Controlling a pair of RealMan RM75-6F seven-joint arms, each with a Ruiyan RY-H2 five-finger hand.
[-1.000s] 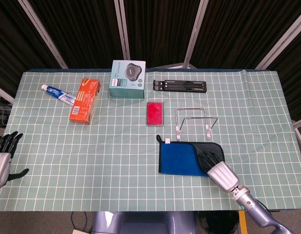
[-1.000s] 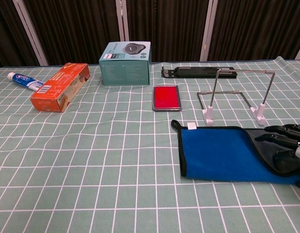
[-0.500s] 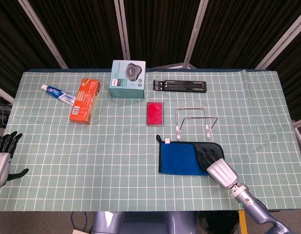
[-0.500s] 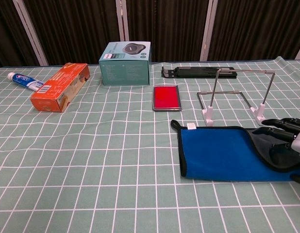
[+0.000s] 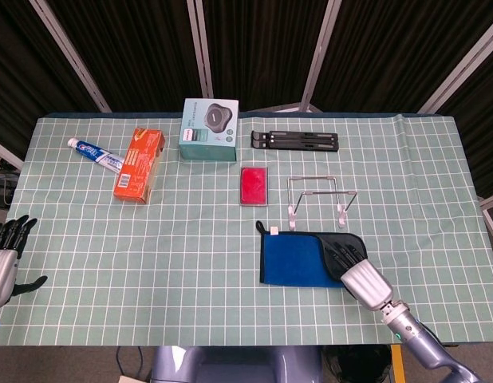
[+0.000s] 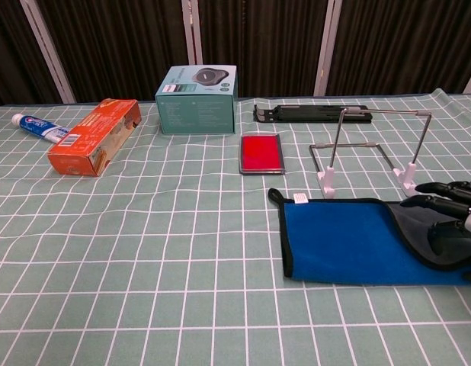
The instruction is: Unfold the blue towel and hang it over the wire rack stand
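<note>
The blue towel [image 5: 294, 259] lies folded flat on the checked cloth, just in front of the wire rack stand [image 5: 317, 195], which stands upright and bare. At the towel's right end a grey flap with black edging [image 6: 418, 225] is turned up. My right hand [image 5: 354, 267] grips that end, with its fingers [image 6: 441, 204] over the flap and the thumb below the towel's near edge. From the chest view, the towel [image 6: 338, 240] sits close before the rack [image 6: 373, 149]. My left hand [image 5: 5, 255] is held above the table's left edge, fingers apart, holding nothing.
A red flat case [image 5: 253, 185] lies left of the rack, and a black folding stand [image 5: 294, 140] behind it. A teal box [image 5: 209, 130], an orange box [image 5: 140, 164] and a toothpaste tube [image 5: 95, 153] sit at the back left.
My right hand has barely moved, and the grey flap at the towel's right end shows about as much as before. The left hand has stayed still.
</note>
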